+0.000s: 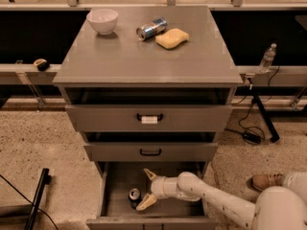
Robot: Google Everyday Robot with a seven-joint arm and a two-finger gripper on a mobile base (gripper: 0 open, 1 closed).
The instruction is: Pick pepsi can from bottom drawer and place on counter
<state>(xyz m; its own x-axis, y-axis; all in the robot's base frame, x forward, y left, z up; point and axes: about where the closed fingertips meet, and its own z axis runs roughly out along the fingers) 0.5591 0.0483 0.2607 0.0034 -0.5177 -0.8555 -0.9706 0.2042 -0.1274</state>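
I start at the left of the bottom drawer, which is pulled out with its grey floor showing. The pepsi can stands there left of centre. It looks upright, with its silver top facing up at me, so its long axis is vertical.

Just to the right of the can is the gripper, down inside the drawer with its mouth pointing left at the can. The jaws are spread wide and hold nothing. One finger angles up toward the back of the drawer. The other angles down toward the front, and its tip is very near the can's base. From this high view I cannot be sure whether the tips already bracket the can or stop just short of it. I would judge them to be at the mouth, not around it.

The can therefore lies directly left of the opening, and a short push left followed by a close across its round body looks like the move.

Further right, the white arm comes in low from the lower right corner. It reaches under the middle drawer, with the wrist roughly level.

The counter sits well above, and the front of it is bare.
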